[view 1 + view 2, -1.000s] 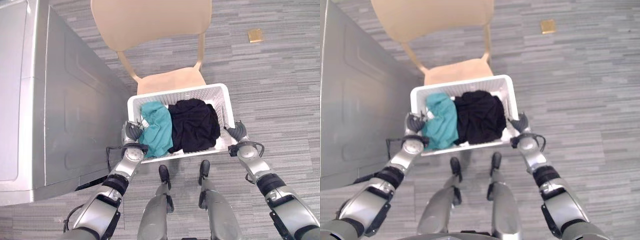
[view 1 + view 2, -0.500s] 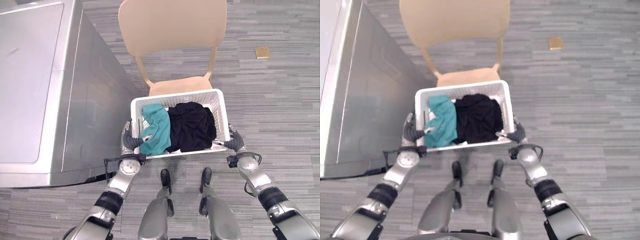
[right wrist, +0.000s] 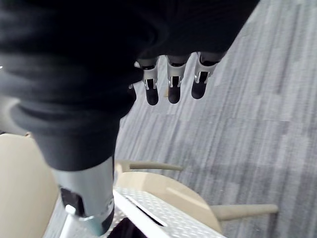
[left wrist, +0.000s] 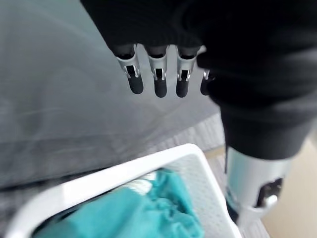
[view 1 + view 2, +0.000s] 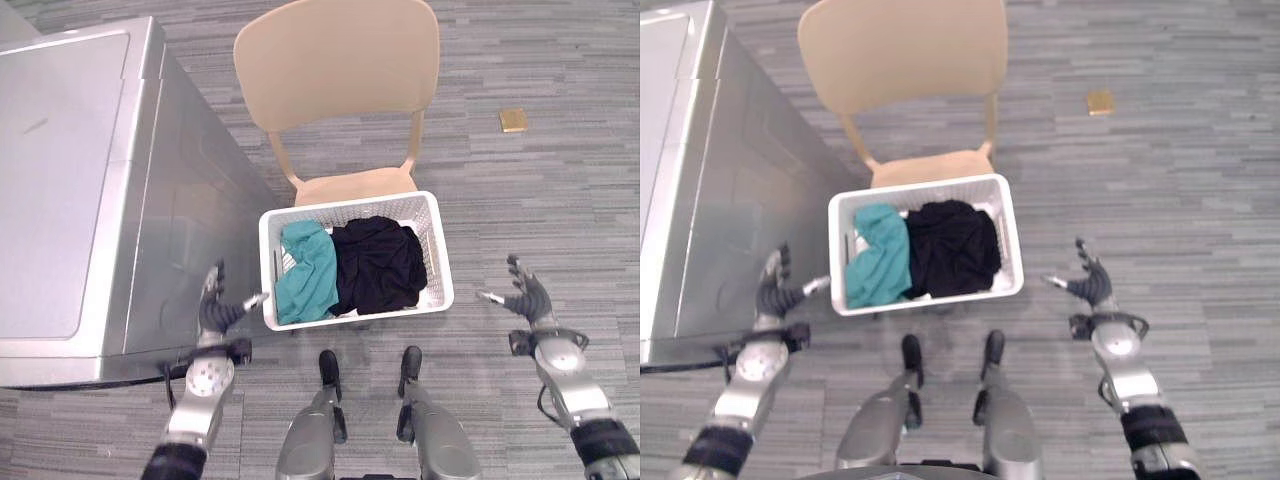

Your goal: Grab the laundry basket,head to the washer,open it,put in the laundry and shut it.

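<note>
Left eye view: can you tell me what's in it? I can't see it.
A white basket of teal cloth and black cloth sits before a tan chair. Both open hands, left hand and right hand, hover beside it. A grey washer stands left.

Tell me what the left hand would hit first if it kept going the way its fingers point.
Most likely the washer's grey side panel: the left hand points its open fingers at it in the wrist view, with the laundry basket off to one side. Depth is unclear.

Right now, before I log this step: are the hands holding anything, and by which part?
Nothing is held. The left hand and right hand are open, apart from the laundry basket on either side.
</note>
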### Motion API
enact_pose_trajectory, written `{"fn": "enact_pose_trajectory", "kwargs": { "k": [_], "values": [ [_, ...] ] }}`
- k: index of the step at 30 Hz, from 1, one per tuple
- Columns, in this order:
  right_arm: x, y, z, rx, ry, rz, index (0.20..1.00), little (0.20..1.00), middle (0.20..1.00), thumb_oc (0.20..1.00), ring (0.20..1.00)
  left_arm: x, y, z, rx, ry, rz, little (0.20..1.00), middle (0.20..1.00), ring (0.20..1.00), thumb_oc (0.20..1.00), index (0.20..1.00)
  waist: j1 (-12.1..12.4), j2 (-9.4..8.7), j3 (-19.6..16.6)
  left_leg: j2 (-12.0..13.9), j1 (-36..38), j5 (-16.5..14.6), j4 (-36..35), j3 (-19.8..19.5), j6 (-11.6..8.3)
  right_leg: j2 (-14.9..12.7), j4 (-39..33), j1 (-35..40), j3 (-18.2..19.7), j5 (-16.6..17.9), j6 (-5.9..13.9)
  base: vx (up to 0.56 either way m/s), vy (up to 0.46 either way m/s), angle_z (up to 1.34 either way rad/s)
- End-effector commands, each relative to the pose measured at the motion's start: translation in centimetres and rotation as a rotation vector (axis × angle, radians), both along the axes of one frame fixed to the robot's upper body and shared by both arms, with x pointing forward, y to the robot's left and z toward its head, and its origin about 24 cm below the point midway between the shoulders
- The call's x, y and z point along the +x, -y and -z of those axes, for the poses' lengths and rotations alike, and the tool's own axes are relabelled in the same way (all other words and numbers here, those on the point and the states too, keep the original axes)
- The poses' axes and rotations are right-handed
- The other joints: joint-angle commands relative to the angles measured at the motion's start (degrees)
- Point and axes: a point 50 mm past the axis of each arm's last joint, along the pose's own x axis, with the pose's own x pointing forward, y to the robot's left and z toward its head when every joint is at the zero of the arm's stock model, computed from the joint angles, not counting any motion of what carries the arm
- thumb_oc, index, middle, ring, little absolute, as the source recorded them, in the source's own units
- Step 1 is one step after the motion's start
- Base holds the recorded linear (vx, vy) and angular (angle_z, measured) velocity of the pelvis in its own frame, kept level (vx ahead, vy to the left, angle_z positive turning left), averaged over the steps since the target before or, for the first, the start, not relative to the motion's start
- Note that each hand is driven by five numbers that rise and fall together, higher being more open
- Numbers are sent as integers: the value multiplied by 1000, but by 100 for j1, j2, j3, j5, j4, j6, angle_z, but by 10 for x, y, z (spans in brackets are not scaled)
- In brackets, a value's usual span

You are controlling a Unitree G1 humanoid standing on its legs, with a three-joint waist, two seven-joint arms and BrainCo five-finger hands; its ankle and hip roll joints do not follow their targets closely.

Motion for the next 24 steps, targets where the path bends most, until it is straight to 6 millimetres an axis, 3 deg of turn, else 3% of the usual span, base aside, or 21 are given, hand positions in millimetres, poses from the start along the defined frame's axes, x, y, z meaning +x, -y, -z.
{"fn": "enact_pose_trajectory", "kwargs": {
  "k": [1,3,5,9,12,15,16,18,19,22,24],
  "values": [
    [-16,3,20,-43,-87,-26,1000,1000,1000,1000,1000,-23,-11,28,-35,-142,-8,1000,1000,1000,1000,1000,16,-217,-681,1,-289,-544,498,-54,-153,-318,841,-153,161,-1289,562,-59,-83,5],
    [-27,3,37,-57,-177,-35,1000,1000,1000,1000,1000,-42,-13,50,-43,-256,-18,1000,1000,1000,1000,1000,10,-195,-766,1,-166,-521,458,-82,-143,-281,862,-21,142,-1348,532,-42,-95,5],
    [-50,-4,76,-80,-370,-72,1000,1000,1000,1000,1000,-80,-14,90,-82,-476,-72,1000,1000,1000,1000,1000,66,-175,-953,23,110,-500,399,-135,-154,-197,861,310,85,-1494,496,-5,-161,8],
    [-62,-21,100,-45,-476,-113,1000,1000,1000,1000,1000,-99,-15,112,-41,-620,-86,1000,1000,1000,1000,1000,202,-154,-1000,57,97,-348,466,-258,-251,-110,752,567,-60,-1595,378,-43,-109,18],
    [-60,-33,107,-30,-501,-142,1000,1000,1000,1000,1000,-93,-13,114,-32,-627,-88,1000,1000,1000,1000,1000,321,-100,-864,-1,-208,-234,697,-452,-391,-151,703,563,-327,-1612,293,-195,-74,44],
    [-57,-36,108,-42,-505,-152,1000,1000,1000,1000,1000,-86,-9,114,-38,-614,-88,1000,1000,1000,1000,1000,358,-103,-844,-72,-386,-364,900,-544,-373,-278,690,412,-525,-1523,266,-193,23,91],
    [-56,-38,108,-41,-503,-155,1000,1000,1000,1000,1000,-84,-7,115,-40,-613,-85,1000,1000,1000,1000,1000,350,-133,-840,-31,-337,-533,1035,-440,-331,-387,677,360,-634,-1443,281,-145,76,65],
    [-56,-41,110,-37,-513,-163,1000,1000,1000,1000,1000,-83,-4,115,-48,-615,-81,1000,1000,1000,1000,1000,297,-179,-884,111,-237,-771,1257,-310,-290,-538,632,302,-784,-1315,299,-128,166,70],
    [-56,-43,111,-27,-515,-159,1000,1000,1000,1000,1000,-85,-3,118,-54,-629,-92,1000,1000,1000,1000,1000,218,-206,-950,439,53,-1006,1440,-150,-376,-659,582,385,-881,-1298,386,-46,245,80],
    [-58,-42,112,-4,-514,-133,1000,1000,1000,1000,1000,-83,1,120,-55,-635,-75,1000,1000,1000,1000,1000,46,-204,-1058,889,435,-955,1323,260,-511,-905,544,429,-1153,-1125,514,-35,308,73],
    [-62,-41,115,21,-527,-108,1000,1000,1000,1000,1000,-79,3,117,-41,-623,-46,1000,1000,1000,1000,1000,-48,-204,-1085,927,474,-910,1101,446,-539,-1121,555,396,-1322,-932,663,-43,375,74]
  ]
}}
